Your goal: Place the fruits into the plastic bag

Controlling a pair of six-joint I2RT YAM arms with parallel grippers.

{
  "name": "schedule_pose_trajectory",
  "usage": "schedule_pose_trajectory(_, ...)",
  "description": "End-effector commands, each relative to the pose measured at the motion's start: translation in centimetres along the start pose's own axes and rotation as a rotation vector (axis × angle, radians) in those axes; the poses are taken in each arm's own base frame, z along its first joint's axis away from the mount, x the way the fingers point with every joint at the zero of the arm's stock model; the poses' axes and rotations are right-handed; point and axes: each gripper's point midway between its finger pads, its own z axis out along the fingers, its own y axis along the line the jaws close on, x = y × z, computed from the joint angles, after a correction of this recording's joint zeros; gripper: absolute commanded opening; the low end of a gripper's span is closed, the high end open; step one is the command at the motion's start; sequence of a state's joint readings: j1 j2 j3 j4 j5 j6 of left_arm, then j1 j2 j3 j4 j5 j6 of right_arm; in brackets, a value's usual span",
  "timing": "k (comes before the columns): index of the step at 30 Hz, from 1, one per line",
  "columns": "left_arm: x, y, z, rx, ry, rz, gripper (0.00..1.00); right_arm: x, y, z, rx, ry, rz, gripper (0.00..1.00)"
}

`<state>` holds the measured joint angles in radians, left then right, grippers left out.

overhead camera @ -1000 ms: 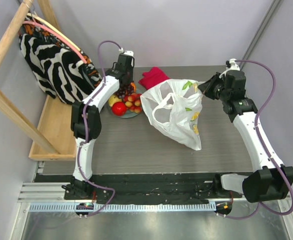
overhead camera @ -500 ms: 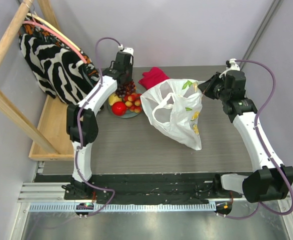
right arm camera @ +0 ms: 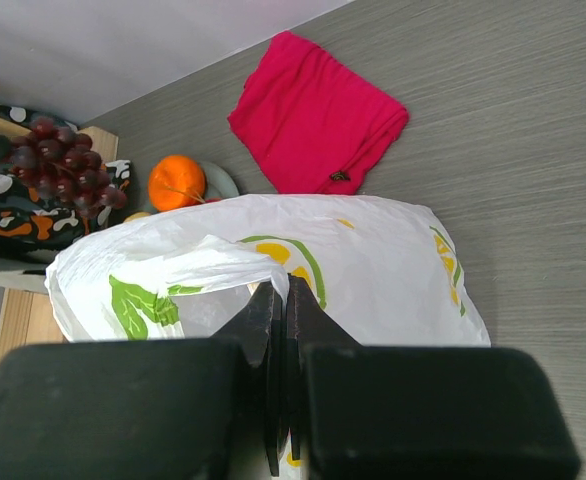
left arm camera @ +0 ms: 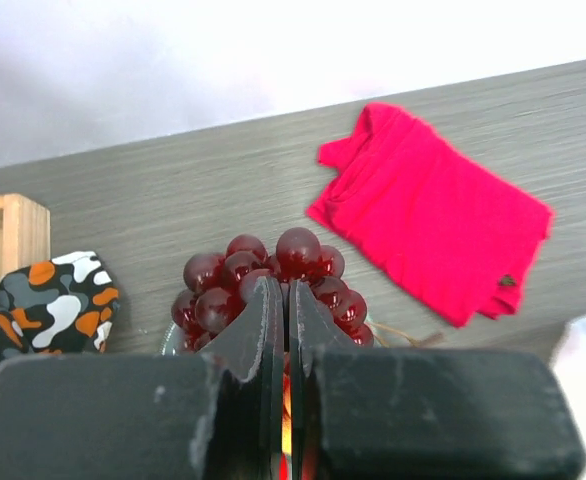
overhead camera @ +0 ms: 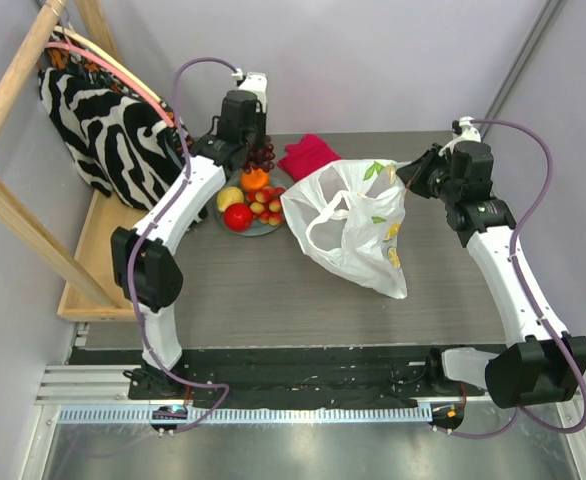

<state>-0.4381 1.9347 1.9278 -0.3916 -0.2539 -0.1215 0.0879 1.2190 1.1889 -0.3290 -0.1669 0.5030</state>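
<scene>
My left gripper [overhead camera: 254, 148] is shut on the dark purple grape bunch [overhead camera: 266, 157], which hangs from its tips [left arm camera: 283, 292] above the plate; in the left wrist view the grapes [left arm camera: 223, 285] bulge around the closed fingers. On the grey-green plate [overhead camera: 263, 230] lie an orange [overhead camera: 254, 180], a yellow fruit [overhead camera: 230, 197], a red apple [overhead camera: 237, 216] and small red-yellow fruits [overhead camera: 269, 206]. The plastic bag [overhead camera: 358, 225] stands to the plate's right with its mouth open. My right gripper [overhead camera: 410, 172] is shut on the bag's handle [right arm camera: 223, 262], holding it up.
A crimson cloth [overhead camera: 308, 155] lies behind the bag near the back wall. The zebra-striped clothing hangs at the left over a wooden tray [overhead camera: 108, 260]. Grey walls close in the table at the back and right.
The left gripper closed fully and rose with the grape bunch, lifting it off the plate and uncovering the orange. The right arm and bag stayed put.
</scene>
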Motion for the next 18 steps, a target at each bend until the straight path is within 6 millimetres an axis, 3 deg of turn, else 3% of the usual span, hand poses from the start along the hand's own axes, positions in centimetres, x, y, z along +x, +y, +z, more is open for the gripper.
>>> schedule_pose_trajectory(1,-8.3,-0.9,-6.5,0.064,-0.25,-0.052,0.0,-1.4,0.9,-1.0,-0.032,-0.064,-0.035,0.01)
schedule_pose_trajectory(7,-10.8,-2.0,-12.2,0.19,-0.348,-0.101,0.0,-1.3,0.7,-1.2,-0.026,-0.069,-0.037,0.01)
schedule_pose_trajectory(11,-12.0,-4.1,-16.3,0.348,-0.387,-0.176,0.0,-1.3,0.8,-1.4,-0.031,-0.073,-0.033,0.01)
schedule_pose_trajectory(14,-12.9,-7.0,-19.6,0.527,-0.414,-0.263,0.0,-1.1,0.9,-1.1,-0.042,-0.067,-0.02,0.01)
schedule_pose_trajectory(18,-12.3,-12.6,-22.6,0.743,-0.388,-0.282,0.0,-0.5,0.9,-0.8,-0.054,-0.059,-0.002,0.01)
